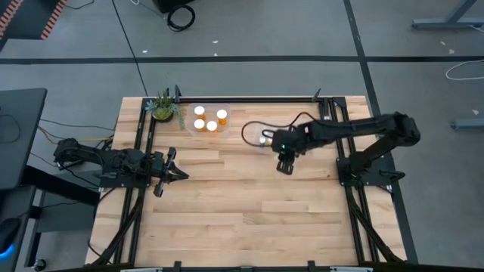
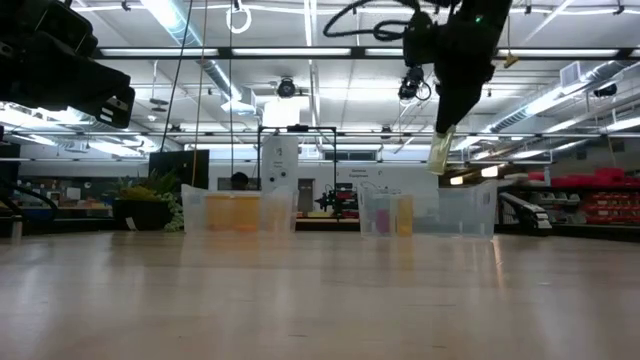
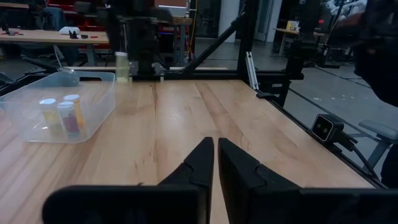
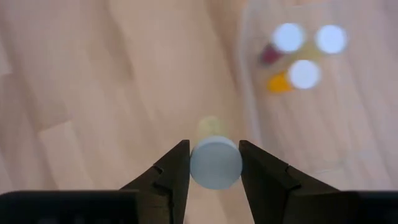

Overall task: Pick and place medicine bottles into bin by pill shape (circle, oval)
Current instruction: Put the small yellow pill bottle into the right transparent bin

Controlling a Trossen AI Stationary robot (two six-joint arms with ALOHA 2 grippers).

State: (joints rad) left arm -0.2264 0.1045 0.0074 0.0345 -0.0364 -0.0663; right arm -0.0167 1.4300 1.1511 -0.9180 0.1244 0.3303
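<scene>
Gripping a medicine bottle by its white cap, right gripper hung frame-centre | light, rigid, slick plastic, cap's the spot | left gripper was shut, empty

Right gripper hangs high above the table, pointing down, clamped on a pale medicine bottle. Behind, two clear bins sit near the far edge, holding white-capped bottles; a potted plant stands beside them.
</scene>
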